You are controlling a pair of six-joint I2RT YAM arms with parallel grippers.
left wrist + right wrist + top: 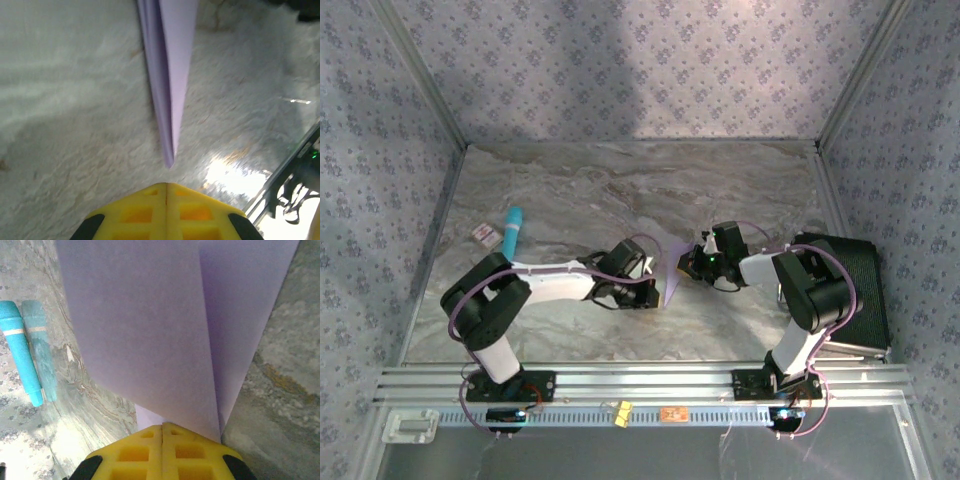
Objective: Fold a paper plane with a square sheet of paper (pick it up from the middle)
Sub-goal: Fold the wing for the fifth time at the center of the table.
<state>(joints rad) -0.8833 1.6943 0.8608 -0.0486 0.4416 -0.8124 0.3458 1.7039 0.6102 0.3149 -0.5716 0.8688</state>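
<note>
Marbled grey worktop (570,190) lies under both arms. We see the right claw (162,426) pinched tight on the bottom edge of the purple paper plane (150,325), which rises straight from its tips. The left claw (165,186) is closed too but empty, with the plane's sharp point just ahead of it, not touching.

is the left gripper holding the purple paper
No: the left gripper is shut with nothing in it, and the paper plane ends short of its fingertips.
</note>
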